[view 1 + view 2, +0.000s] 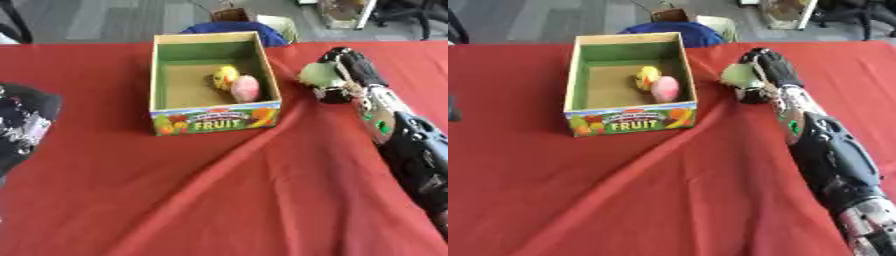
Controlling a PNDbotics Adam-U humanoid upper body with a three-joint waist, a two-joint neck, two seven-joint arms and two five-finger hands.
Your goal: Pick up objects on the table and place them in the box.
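Pale green object (318, 75), rounded, held just off the box's right wall, toward the far right part of the counter (219, 200); cannot tell whether lifted clear or touching the red cloth. Clasped by the right hand (765, 67), fingers curled round it from the right and above, forearm running back toward the near right corner. Not readable as any particular fruit.

Left of it, the box (215, 120), open-topped, green inside, "FRUIT" on the near wall, standing near the far edge of the counter at about its middle. Already inside, against the right wall: a yellow piece (226, 76) and a pink piece (246, 88), touching each other.

Left hand (22, 127) at the left edge of the counter, dark, visible mainly in the left eye view; fingers not readable.

Step in hand, by judgement: carry, grasp apparently made and release not yet done. Next move calls for raising the green object above the right wall, shifting left over the free floor of the box, then uncurling the fingers. Risk of clipping the wall or landing on the two pieces already there.
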